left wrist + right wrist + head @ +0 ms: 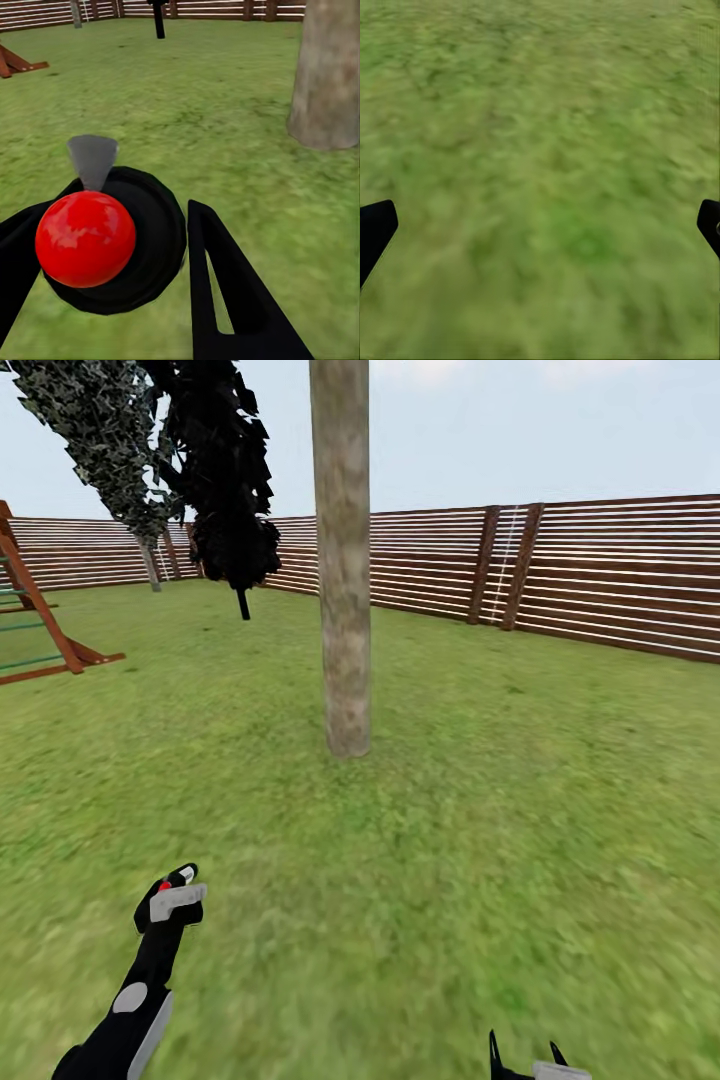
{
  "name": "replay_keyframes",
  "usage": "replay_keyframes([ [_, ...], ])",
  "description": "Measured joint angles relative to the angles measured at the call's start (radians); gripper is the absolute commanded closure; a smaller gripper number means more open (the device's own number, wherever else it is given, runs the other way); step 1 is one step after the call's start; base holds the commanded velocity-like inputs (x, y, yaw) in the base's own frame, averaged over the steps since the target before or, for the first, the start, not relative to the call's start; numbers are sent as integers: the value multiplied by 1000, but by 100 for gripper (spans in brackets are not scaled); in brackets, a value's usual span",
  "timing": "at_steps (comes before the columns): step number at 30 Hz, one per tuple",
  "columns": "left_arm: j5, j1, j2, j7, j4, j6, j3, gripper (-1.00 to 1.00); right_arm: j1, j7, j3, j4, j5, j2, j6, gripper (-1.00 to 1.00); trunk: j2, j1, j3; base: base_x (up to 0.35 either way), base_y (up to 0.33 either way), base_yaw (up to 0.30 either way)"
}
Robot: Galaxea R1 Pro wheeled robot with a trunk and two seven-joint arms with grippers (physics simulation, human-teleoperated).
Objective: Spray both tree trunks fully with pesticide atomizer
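Lawn (520,840) wide, fence (620,575) behind. We face near tree trunk (341,560), bare, no pesticide specks visible; foliage cut off above. Second tree (120,450) far left, well apart.

Left claw (172,895) pinches atomizer (112,238), red knob toward wrist camera; nozzle direction hard to judge.

Risk: we spray from too far, mist misses trunk.

Right claw (527,1060) spread, empty, mostly cropped.

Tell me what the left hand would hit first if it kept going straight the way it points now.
Probably just grass. The left hand, shut on the atomizer, aims left of the trunk, so it looks likely to pass beside it, though depth is unclear.
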Motion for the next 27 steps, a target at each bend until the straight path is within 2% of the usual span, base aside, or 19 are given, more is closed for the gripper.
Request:
replay_keyframes([
  [27,-1,0,0,0,0,0,0,100,0,-1,0,0,0,0,0,-100,0,0,0,342,0,0],
])
